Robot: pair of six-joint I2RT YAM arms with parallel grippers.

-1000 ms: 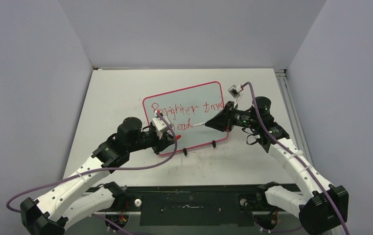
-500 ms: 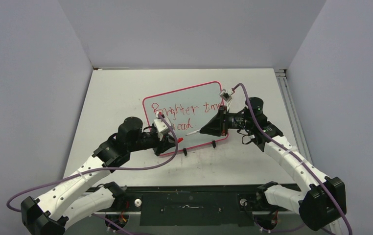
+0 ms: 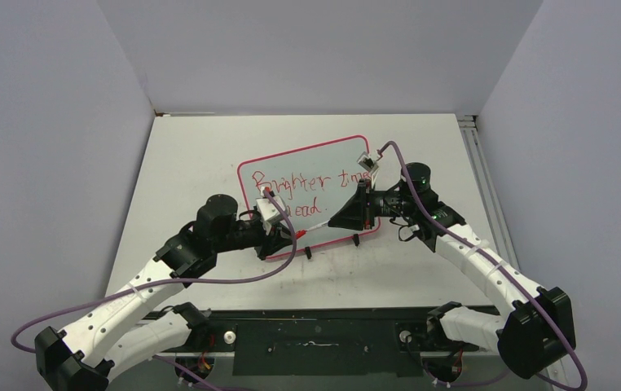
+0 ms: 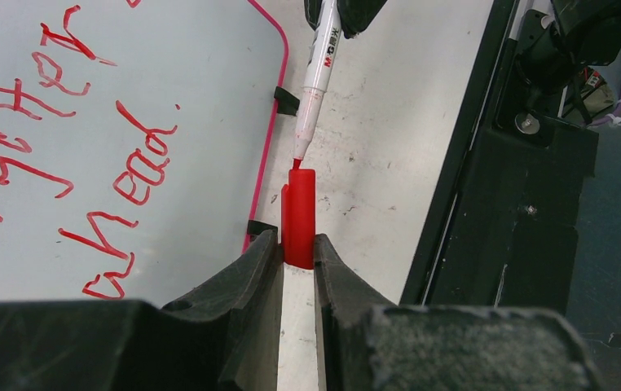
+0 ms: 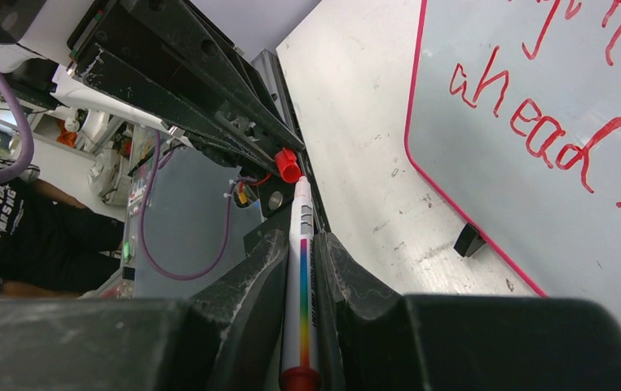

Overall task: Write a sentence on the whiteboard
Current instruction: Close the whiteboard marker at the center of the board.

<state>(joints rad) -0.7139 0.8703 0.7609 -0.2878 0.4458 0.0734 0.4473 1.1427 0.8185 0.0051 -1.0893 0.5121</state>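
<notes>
The red cap, clamped in the left gripper, has the marker tip at its mouth; the right gripper clamps the marker. Both arms reach inward, meeting by the near edge of the central whiteboard, which carries the sentence.
</notes>
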